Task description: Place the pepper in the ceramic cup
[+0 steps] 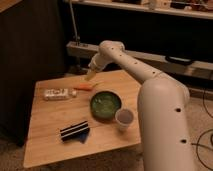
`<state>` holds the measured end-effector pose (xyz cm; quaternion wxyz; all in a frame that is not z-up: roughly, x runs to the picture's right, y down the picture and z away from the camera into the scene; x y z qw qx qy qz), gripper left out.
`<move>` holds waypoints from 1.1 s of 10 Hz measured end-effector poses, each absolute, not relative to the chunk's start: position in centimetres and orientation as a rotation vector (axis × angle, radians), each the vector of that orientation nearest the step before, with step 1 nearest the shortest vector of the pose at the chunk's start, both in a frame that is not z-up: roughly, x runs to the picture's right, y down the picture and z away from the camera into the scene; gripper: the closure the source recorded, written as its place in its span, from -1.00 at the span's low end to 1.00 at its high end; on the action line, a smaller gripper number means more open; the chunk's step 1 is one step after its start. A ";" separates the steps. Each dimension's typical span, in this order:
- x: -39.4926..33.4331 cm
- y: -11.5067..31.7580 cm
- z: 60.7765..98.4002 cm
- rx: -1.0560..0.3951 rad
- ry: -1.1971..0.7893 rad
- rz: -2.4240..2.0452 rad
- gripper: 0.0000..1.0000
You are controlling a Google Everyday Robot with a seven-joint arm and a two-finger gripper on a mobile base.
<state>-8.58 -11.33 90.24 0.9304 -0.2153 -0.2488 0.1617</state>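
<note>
We see the gripper hanging at the far edge of the wooden table, fingers pointing down and spread wide with nothing between them. It sits well clear of the pepper, not touching it. The pepper lies flat on the wood - a slim orange-red spindle, its long axis running left to right across our view (which end is the tip we cannot make out). Just to its left rests a bottle with a white label, lying on its side. Nearer us sits a round green dish, and just beside its right rim the ceramic cup stands upright - small, white, handleless. A dark striped object lies towards the front.
</note>
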 end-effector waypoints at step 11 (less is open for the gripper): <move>-7.5 -6.5 95.5 -0.532 -0.542 0.304 -0.30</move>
